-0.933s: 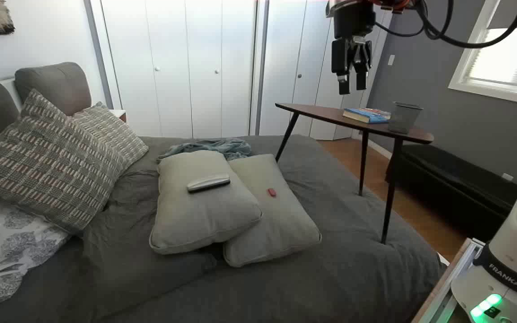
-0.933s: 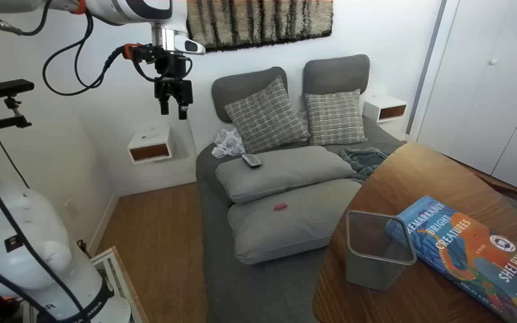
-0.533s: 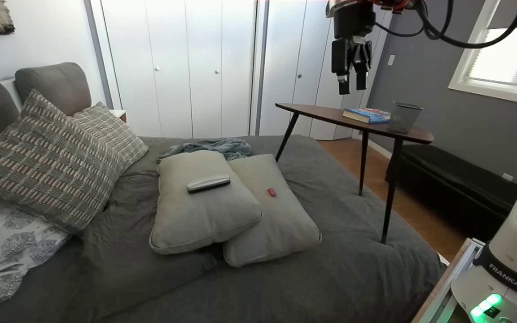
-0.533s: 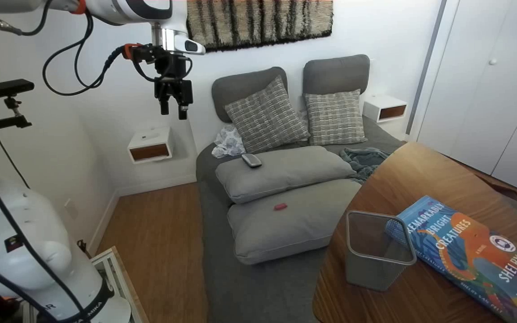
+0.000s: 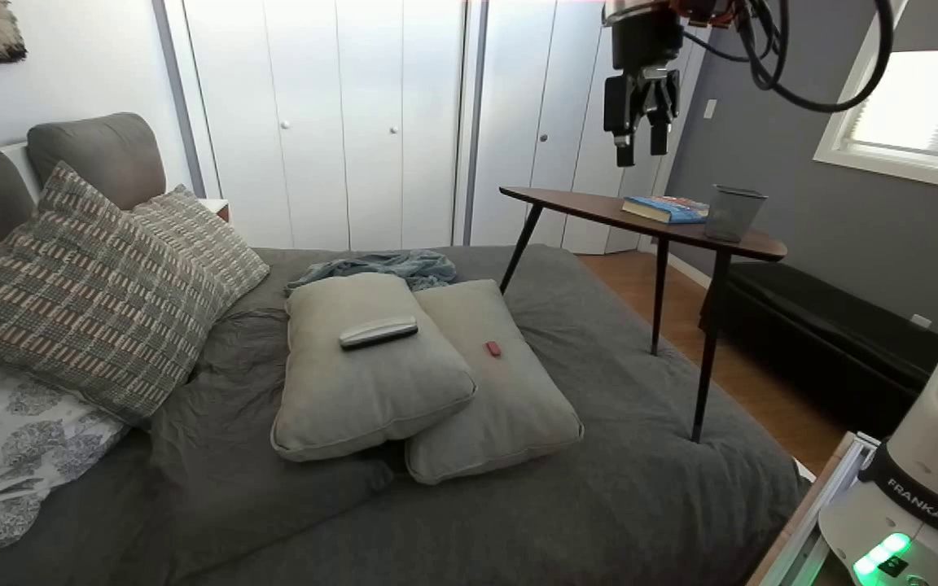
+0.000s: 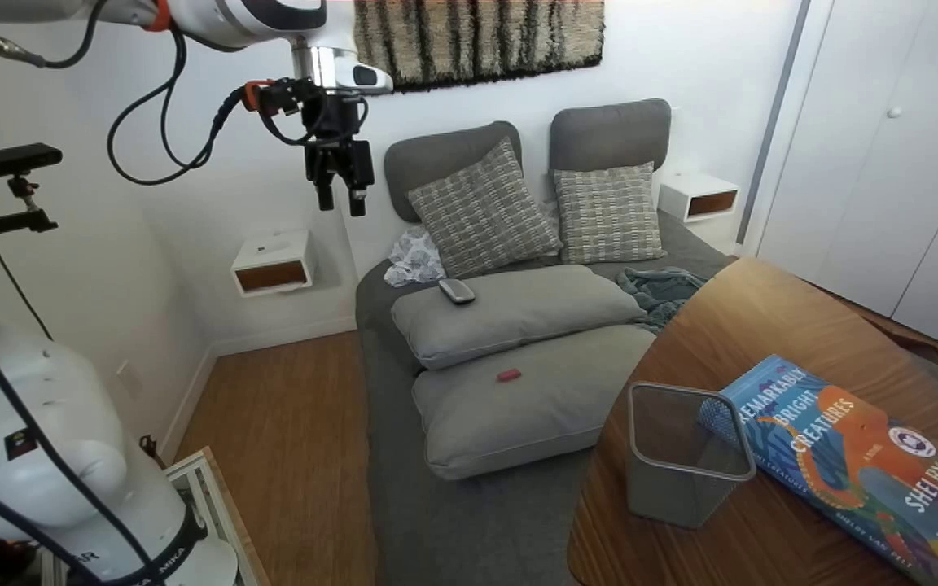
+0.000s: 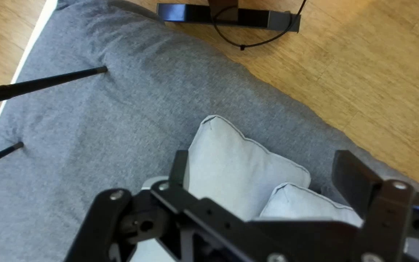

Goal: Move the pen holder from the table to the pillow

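White closet doors [image 5: 306,122] are rising behind a gray bed [image 5: 567,521], and two patterned cushions [image 5: 94,293] are leaning at its head. Across the bed, an upper pillow [image 5: 363,391] is overlapping a lower pillow [image 5: 493,431], both pale and plain; a silver and black object [image 5: 378,332] is lying on the upper one, while a small red object [image 5: 493,348] is resting on the lower one. Beside them, a blue-gray cloth [image 5: 424,265] is lying crumpled. Dark brown and thin-topped, the table [image 6: 762,317] is standing with its slim legs [image 7: 56,79] pressing into the bed. The pen holder [image 6: 672,496], gray and see-through with a square rim, is standing upright on the table, near the edge. A blue and orange book [image 6: 843,456] is lying flat just beside it; whether the two are touching, I cannot tell. Well apart from the pen holder, the gripper [image 5: 642,155] is hanging in the air, pointing down, in both exterior views. Its fingers [image 7: 355,178] are standing wide apart, and in the wrist view parts of both pillows are showing between them, farther down. Beside the bed, the robot's white base [image 5: 864,513] is glowing with green lights [image 5: 895,542].
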`<state>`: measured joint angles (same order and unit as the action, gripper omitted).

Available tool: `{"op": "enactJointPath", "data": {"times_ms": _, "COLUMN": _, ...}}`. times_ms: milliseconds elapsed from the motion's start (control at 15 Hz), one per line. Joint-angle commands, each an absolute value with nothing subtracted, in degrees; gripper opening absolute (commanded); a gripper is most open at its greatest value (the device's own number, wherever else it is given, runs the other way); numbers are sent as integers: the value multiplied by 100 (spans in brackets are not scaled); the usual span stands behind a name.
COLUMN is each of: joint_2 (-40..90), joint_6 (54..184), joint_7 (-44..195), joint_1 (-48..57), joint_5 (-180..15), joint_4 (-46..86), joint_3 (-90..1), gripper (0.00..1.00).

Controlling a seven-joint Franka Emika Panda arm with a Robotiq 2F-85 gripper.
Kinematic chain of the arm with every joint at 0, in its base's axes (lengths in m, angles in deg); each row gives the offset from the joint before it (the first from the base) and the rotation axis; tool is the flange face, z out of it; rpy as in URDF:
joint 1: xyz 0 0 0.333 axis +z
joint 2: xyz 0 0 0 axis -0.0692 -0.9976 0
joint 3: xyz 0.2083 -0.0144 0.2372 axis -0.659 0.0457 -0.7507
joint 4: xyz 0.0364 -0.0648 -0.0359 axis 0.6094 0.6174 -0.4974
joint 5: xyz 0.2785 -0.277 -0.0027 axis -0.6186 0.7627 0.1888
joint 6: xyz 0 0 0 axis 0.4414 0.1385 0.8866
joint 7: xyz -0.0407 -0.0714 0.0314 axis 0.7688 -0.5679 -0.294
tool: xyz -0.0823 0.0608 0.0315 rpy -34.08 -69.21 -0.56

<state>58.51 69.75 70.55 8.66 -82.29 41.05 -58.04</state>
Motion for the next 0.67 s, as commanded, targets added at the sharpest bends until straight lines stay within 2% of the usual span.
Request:
{"op": "enactJointPath", "data": {"times_ms": 0, "joint_2": 5883, "joint_6": 7119, "joint_7": 7580, "joint_1": 715, "joint_5": -7934, "joint_4": 4043, "joint_3": -5455, "gripper": 100}}
{"op": "enactJointPath", "data": {"times_ms": 600, "joint_2": 5928, "joint_6": 6670, "joint_7": 10949, "joint_1": 458, "joint_5": -8964, "joint_4": 3551, "joint_3": -3922, "gripper": 100}}
